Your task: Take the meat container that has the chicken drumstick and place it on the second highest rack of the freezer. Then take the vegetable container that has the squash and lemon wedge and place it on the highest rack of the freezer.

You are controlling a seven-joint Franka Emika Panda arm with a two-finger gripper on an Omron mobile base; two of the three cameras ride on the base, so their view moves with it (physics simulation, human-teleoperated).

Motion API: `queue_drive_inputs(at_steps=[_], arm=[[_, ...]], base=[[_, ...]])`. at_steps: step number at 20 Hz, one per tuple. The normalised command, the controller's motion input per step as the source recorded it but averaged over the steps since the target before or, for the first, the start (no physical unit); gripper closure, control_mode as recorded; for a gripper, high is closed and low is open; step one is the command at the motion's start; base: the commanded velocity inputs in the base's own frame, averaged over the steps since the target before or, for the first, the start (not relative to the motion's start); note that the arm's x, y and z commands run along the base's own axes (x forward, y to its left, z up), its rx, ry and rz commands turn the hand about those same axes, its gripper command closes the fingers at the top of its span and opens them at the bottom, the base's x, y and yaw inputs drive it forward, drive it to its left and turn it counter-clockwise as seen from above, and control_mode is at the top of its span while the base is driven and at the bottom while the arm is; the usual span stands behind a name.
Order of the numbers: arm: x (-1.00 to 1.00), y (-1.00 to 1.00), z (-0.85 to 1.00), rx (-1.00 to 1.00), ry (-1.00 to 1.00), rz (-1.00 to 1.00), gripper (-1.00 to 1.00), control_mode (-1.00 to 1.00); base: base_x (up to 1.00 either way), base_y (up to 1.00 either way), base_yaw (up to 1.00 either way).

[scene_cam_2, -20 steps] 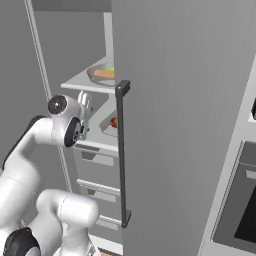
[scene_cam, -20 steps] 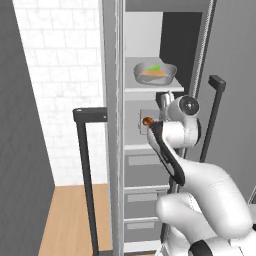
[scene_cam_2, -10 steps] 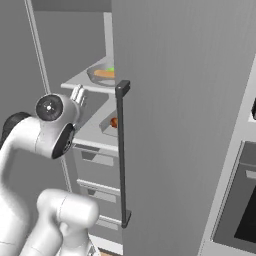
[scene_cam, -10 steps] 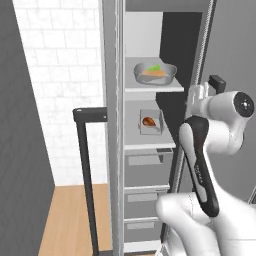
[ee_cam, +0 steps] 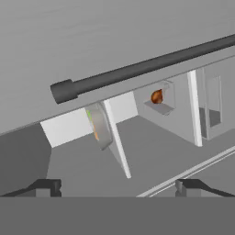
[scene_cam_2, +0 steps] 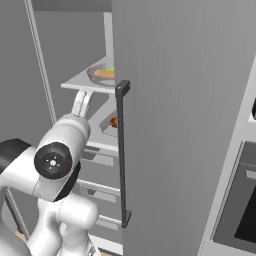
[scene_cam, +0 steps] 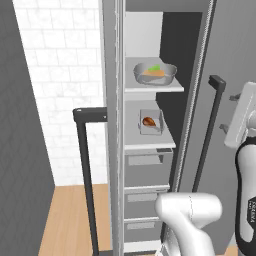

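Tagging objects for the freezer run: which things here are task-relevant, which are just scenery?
Task things:
- vegetable container, top rack
- meat container, rack below
- gripper, open, holding nothing

Scenery:
- door handle
- freezer drawers
- white brick wall

Arm is pulling back out of the freezer: a second ago its wrist was in at the second rack [scene_cam: 149,141] by the meat container [scene_cam: 150,121]; now it's swinging out to the right edge of the left base view, beside the door handle [scene_cam: 209,127]. In the right base view the elbow is dropping lower and closer to the camera. Hand [ee_cam: 118,187] is drawing away, fingers spread wide, holding nothing.
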Motion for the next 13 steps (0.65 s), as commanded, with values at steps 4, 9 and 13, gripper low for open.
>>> queue_drive_inputs(at_steps=[4, 9, 13], arm=[[-1.0, -0.18, 0.51, 0.04, -0.46, -0.06, -1.0, -1.0], [-0.88, -0.13, 0.02, -0.08, -0.37, -0.01, -1.0, -1.0], [0.13, 0.04, -0.43, -0.38, 0.04, -0.03, -1.0, -1.0]], base=[[0.0, 0.0, 0.0], [0.0, 0.0, 0.0], [0.0, 0.0, 0.0]])
